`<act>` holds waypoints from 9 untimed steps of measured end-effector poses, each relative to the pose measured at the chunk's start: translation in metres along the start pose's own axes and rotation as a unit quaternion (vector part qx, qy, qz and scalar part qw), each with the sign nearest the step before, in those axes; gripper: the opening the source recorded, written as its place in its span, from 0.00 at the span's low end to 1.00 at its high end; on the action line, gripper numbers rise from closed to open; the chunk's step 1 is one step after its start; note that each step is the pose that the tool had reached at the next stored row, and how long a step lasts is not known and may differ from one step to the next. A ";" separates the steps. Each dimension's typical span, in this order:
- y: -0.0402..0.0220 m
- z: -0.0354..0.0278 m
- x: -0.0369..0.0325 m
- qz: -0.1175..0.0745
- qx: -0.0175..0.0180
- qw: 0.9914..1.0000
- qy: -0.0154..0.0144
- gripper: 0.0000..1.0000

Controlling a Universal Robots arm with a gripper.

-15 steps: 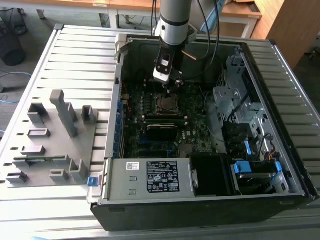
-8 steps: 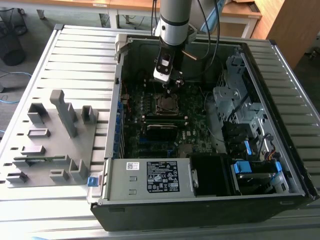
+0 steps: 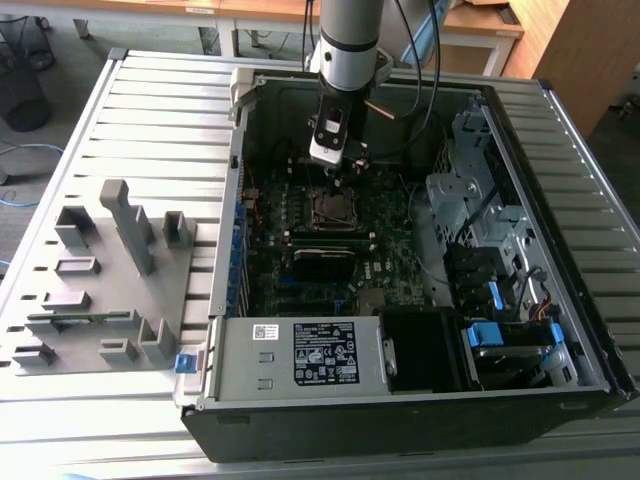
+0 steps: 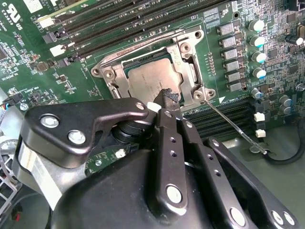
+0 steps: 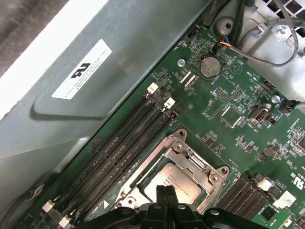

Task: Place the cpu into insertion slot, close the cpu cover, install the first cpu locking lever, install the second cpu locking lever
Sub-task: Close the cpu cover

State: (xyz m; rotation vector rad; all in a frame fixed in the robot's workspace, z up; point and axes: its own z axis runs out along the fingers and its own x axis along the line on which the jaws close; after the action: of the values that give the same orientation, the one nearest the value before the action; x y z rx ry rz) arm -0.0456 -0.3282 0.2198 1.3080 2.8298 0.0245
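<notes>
In the exterior view my gripper (image 3: 338, 168) hangs inside the open computer case, just above the insertion slot (image 3: 332, 206) on the green motherboard (image 3: 385, 262). Both wrist views show the silver-grey cpu (image 4: 148, 80) (image 5: 180, 185) lying in the slot, with the silver cpu cover (image 4: 189, 64) (image 5: 194, 161) lying flat around it. My gripper (image 4: 167, 98) (image 5: 166, 192) is shut with nothing between its fingers, its tips over the cpu's edge. One thin locking lever (image 4: 234, 128) sticks out free from a socket corner. Another lever (image 4: 143, 44) runs along the cover's far side.
Long black memory slots (image 5: 119, 148) run beside the socket. Capacitors (image 4: 257, 43) stand on the other side. The case's grey wall (image 5: 95, 95), drive bays (image 3: 480, 210), the power supply (image 3: 300, 355) and a grey fixture block (image 3: 110, 270) on the slatted table surround the work area.
</notes>
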 end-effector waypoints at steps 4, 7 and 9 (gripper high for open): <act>0.0000 0.0000 0.0000 -0.001 0.000 1.000 0.000 0.10; 0.0000 0.0000 0.0000 -0.002 0.000 1.000 0.000 0.10; 0.0000 0.0000 0.0000 -0.002 0.000 1.000 0.000 0.10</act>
State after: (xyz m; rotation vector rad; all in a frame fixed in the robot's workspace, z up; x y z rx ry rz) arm -0.0456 -0.3282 0.2198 1.3036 2.8318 0.0246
